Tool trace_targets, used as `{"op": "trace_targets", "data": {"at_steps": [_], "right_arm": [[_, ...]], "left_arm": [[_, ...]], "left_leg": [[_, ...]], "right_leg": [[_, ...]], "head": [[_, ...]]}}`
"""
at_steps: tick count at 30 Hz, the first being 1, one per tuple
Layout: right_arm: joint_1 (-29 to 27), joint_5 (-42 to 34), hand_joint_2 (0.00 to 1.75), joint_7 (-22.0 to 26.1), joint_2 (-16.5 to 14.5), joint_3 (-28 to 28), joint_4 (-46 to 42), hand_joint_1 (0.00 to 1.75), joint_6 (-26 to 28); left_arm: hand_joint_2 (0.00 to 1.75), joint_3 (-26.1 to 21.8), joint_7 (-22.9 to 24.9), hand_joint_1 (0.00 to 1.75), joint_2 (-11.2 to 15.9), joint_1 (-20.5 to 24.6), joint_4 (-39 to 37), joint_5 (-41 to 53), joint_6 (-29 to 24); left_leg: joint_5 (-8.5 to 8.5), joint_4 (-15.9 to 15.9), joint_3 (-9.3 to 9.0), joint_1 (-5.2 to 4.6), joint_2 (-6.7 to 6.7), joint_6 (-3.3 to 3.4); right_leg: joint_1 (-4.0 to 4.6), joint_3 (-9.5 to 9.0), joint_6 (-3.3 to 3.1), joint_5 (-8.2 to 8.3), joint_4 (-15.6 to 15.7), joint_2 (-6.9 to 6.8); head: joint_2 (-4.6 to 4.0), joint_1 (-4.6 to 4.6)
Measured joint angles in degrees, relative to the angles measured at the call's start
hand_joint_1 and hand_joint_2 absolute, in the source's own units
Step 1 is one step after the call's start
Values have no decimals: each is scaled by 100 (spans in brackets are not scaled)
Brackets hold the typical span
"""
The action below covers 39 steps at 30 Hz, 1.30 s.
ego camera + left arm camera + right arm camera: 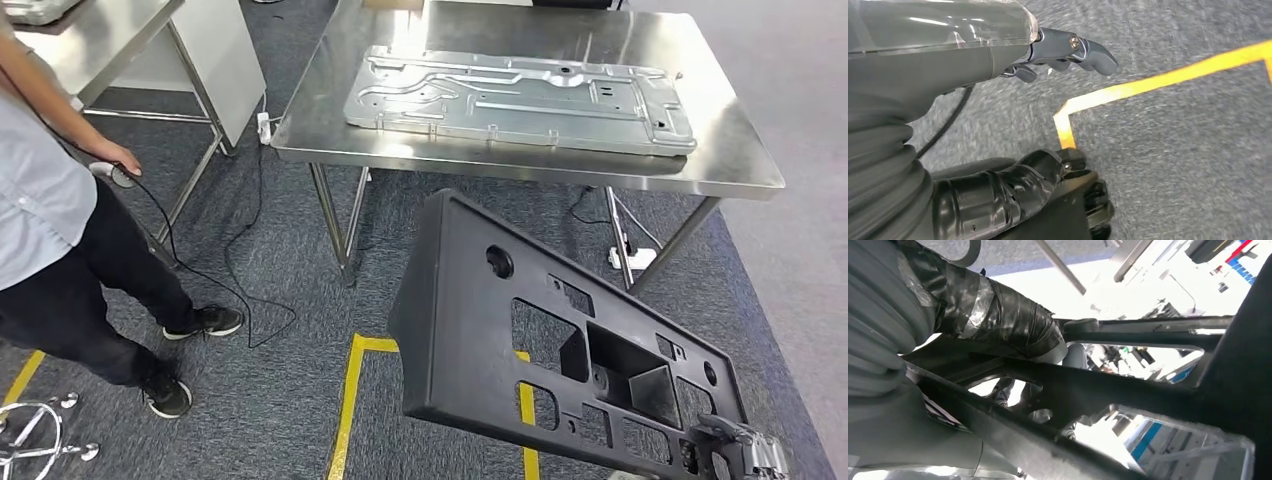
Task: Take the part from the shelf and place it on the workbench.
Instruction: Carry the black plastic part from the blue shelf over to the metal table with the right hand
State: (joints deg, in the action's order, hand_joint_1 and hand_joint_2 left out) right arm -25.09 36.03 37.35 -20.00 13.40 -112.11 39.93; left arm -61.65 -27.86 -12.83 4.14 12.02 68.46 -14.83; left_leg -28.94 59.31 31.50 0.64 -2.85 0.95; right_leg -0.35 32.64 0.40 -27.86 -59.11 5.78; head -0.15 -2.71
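right hand (735, 450) grips the black plastic part (540, 330) at its lower corner, holding it tilted in the air above the carpet, short of the steel workbench (740, 165). a metal panel (520, 95) lies on the bench. left hand (1068, 50) hangs over the floor, fingers loosely apart, holding nothing. a person (45, 200) stands at left.

You see a matt black plastic part (560, 340), a brushed, glossy steel workbench (720, 150) bearing a shiny stamped metal panel (520, 100), rough grey carpet (280, 380) with smooth yellow tape (352, 400), and glossy black wrapping on the right hand (998, 315).
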Motion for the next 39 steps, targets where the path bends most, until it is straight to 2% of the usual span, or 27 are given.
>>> {"op": "trace_targets", "data": {"at_steps": [2,4,6,7,8,9,10,11,13,14,16,17,19,20,22,23,24,25,27,28,29,32,34,35,37,38,39], "right_arm": [[-9,1,175,0,1,1,2,175,1],[-11,1,175,0,1,2,3,175,3],[3,0,175,0,1,2,5,175,4],[6,0,175,0,1,2,7,175,4],[5,-1,175,0,2,2,9,175,4],[2,-1,175,0,2,2,12,175,4],[-1,-1,175,0,3,2,15,175,4],[0,7,175,-5,3,2,17,175,-5],[3,102,175,-90,10,-18,23,175,-109],[1,177,175,-162,23,-45,33,175,-180],[-5,305,175,-289,57,-115,70,175,-271],[-8,338,175,-315,73,-148,90,175,-270],[-3,369,175,-343,99,-209,122,175,-232],[0,373,175,-363,113,-244,137,175,-209],[9,362,175,-417,150,-313,175,175,-155],[10,352,175,-441,170,-342,195,175,-132],[9,344,175,-461,191,-363,213,175,-113],[9,336,175,-475,210,-377,228,175,-102],[8,327,175,-492,238,-397,249,175,-93],[11,323,175,-497,250,-411,257,175,-84],[12,320,175,-504,263,-427,264,175,-71],[14,315,175,-542,317,-476,279,175,-40],[16,315,175,-555,361,-501,284,175,-36],[21,314,175,-558,382,-510,287,175,-34],[31,309,175,-573,420,-522,297,175,-33],[32,307,175,-584,438,-523,307,175,-33],[30,306,175,-597,455,-525,319,175,-33]], "left_arm": [[175,-1,-1,0,-2,14,0,-1,1],[175,-1,-2,0,-5,15,0,-3,0],[175,-1,-3,0,-6,7,0,-2,1],[175,-1,-3,0,-6,1,0,-2,1],[175,-2,-2,0,-5,-4,0,-2,1],[175,-2,0,0,-5,-6,0,-2,1],[175,-3,0,0,-6,-6,0,-2,1],[175,-3,-5,0,-7,-4,0,-1,6],[175,-2,-69,0,-6,1,0,5,71],[175,-2,-118,0,-3,9,0,9,123],[175,1,-200,0,1,36,0,14,210],[175,3,-220,0,2,45,0,14,229],[175,7,-241,0,6,41,0,16,244],[175,8,-245,0,9,30,0,17,248],[175,8,-248,0,12,4,0,19,252],[175,8,-248,0,14,-14,0,21,252],[175,8,-248,0,17,-31,0,22,252],[175,8,-248,0,21,-44,0,24,252],[175,8,-247,0,32,-59,0,24,252],[175,8,-247,0,39,-60,0,24,252],[175,8,-247,0,45,-57,0,25,252],[175,8,-248,0,52,-46,0,25,252],[175,7,-249,0,55,-55,0,21,252],[175,6,-250,0,55,-56,0,21,252],[175,7,-250,0,55,-49,0,26,258],[175,8,-250,0,55,-47,0,28,262],[175,8,-249,0,55,-49,0,30,266]], "left_leg": [[37,-49,-23,-1,92,59],[75,-114,-50,14,201,132],[78,-138,-61,13,321,173],[70,-137,-61,10,389,180],[58,-134,-65,9,454,179],[44,-130,-74,8,520,173],[27,-127,-91,9,578,161],[2,-124,-115,10,619,141],[-56,-122,-154,-1,679,77],[-79,-127,-170,-7,694,39],[-104,-153,-218,-12,731,-32],[-118,-159,-245,-5,729,-65],[-246,25,-209,8,606,-110],[-386,293,-82,15,510,-118],[-701,1080,349,13,370,-116],[-766,1401,553,10,347,-112],[-713,1536,677,7,338,-102],[-535,1437,689,3,336,-80],[-32,767,463,-16,316,-2],[131,428,326,-33,299,36],[196,200,229,-50,286,66],[145,-28,124,-79,279,114],[143,-135,11,-56,286,153],[136,-173,-54,-42,291,177],[95,-200,-124,-34,301,209],[63,-199,-156,-28,302,212],[24,-199,-203,-20,302,200]], "right_leg": [[-21,20,68,4,-1,40],[-22,126,130,-142,-224,-172],[-33,444,187,-481,-866,-446],[-47,641,212,-634,-1244,-499],[-62,773,231,-688,-1488,-520],[-77,816,245,-639,-1551,-537],[-89,729,250,-479,-1364,-565],[-97,542,248,-264,-996,-610],[-75,156,204,-2,-258,-713],[-54,53,168,28,-61,-737],[-12,21,88,-7,19,-715],[-22,0,47,-8,40,-696],[-40,-65,-34,-6,97,-658],[-48,-102,-74,-11,117,-647],[-15,-145,-133,-55,118,-618],[5,-172,-151,-84,114,-592],[24,-209,-159,-117,110,-559],[42,-259,-162,-155,106,-524],[64,-377,-156,-245,104,-471],[75,-417,-138,-292,97,-449],[75,-434,-114,-325,96,-435],[62,-469,-34,-330,83,-420],[53,-416,17,-396,-81,-458],[40,-296,51,-487,-301,-480],[-5,134,127,-729,-961,-510],[-34,363,161,-802,-1251,-512],[-64,528,195,-781,-1391,-515]], "head": [[0,0],[0,-10],[0,-20],[0,-18],[0,-19],[0,-18],[0,-19],[0,-19],[0,-17],[0,-17],[0,-17],[0,-15],[0,-9],[0,-5],[0,2],[0,1],[0,1],[0,1],[0,-2],[0,-7],[0,-10],[0,-13],[0,-19],[0,-23],[0,-28],[0,-28],[0,-28]]}}
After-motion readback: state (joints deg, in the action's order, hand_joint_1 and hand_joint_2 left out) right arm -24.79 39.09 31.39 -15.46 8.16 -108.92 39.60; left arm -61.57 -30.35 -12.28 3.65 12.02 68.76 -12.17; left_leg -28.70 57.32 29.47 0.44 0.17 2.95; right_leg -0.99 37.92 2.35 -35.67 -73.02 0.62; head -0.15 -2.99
